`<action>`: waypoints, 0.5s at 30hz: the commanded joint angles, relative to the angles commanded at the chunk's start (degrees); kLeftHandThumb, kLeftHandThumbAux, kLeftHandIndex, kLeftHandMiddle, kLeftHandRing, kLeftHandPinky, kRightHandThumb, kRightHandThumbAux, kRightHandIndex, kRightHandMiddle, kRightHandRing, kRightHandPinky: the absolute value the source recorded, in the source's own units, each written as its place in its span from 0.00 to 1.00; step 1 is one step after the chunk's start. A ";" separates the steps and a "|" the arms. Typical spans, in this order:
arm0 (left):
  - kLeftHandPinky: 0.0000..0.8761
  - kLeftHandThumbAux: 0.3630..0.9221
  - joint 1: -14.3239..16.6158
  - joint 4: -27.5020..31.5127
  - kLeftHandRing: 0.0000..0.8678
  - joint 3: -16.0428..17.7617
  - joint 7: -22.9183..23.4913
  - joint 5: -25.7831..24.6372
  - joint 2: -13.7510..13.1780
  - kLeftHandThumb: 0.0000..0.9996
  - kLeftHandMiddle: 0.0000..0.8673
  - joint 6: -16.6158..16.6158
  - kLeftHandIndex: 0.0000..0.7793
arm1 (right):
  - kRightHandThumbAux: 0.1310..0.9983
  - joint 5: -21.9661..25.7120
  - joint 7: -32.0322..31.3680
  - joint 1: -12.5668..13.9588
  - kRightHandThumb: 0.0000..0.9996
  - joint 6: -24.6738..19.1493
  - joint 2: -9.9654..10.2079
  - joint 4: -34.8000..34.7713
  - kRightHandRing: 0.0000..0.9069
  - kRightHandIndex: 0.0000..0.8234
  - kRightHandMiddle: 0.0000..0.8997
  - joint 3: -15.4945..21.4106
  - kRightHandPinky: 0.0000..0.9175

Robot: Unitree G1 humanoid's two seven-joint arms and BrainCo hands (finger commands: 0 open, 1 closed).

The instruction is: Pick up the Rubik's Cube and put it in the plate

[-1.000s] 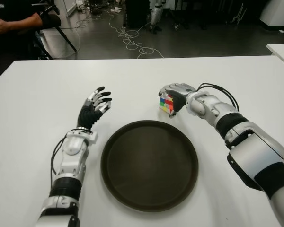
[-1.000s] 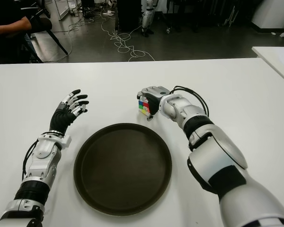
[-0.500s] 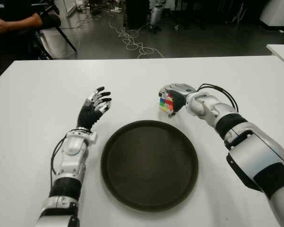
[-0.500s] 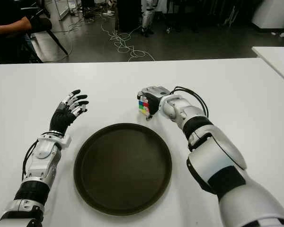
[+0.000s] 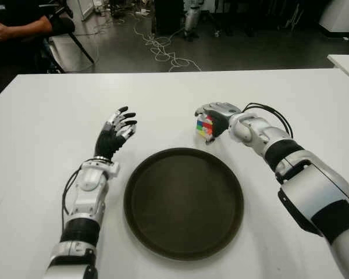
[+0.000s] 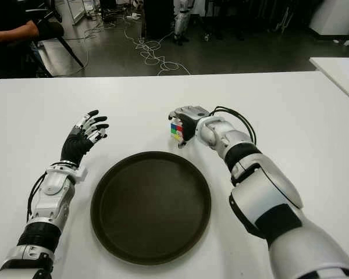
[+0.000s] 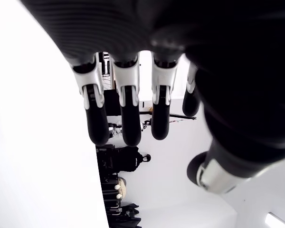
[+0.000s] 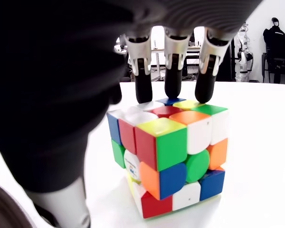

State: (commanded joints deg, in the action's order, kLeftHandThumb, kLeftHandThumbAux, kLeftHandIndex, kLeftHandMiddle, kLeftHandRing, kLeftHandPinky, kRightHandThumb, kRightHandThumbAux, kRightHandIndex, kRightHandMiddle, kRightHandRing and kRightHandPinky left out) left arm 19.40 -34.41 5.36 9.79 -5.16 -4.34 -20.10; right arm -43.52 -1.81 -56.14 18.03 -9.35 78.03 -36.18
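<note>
The Rubik's Cube stood on the white desk just past the rim of the dark round plate, at about one o'clock from the plate's centre. The right hand was around it, not yet clamped, from the three o'clock side: in the right wrist view three fingertips reached over by the cube's far top edge, while the cube's base sat on the desk. The plate held nothing. The left hand showed at about ten o'clock from the plate, well apart from the cube, its fingers spread and holding nothing.
</note>
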 joint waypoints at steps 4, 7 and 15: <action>0.34 0.63 -0.02 0.02 0.27 0.06 0.04 -0.13 0.04 0.36 0.27 0.15 0.18 | 0.81 -0.06 0.02 -0.01 0.00 -0.14 0.04 0.03 0.33 0.29 0.30 0.01 0.33; 0.33 0.63 -0.04 0.04 0.27 0.14 0.17 -0.36 0.10 0.36 0.27 0.27 0.18 | 0.80 -0.19 0.05 -0.04 0.00 -0.32 0.04 0.04 0.26 0.22 0.23 -0.10 0.26; 0.34 0.65 -0.14 0.08 0.27 0.23 0.23 -0.58 0.13 0.38 0.27 0.07 0.19 | 0.85 -0.07 -0.18 -0.06 0.00 -0.75 0.19 0.08 0.34 0.31 0.30 -0.03 0.37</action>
State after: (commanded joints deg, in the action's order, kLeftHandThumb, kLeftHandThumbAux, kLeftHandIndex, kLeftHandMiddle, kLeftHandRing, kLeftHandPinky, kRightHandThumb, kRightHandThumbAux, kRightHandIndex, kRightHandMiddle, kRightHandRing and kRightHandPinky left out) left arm 19.25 -34.34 5.59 10.02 -5.74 -4.21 -20.03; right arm -43.59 -1.99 -56.21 17.29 -9.16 78.11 -36.22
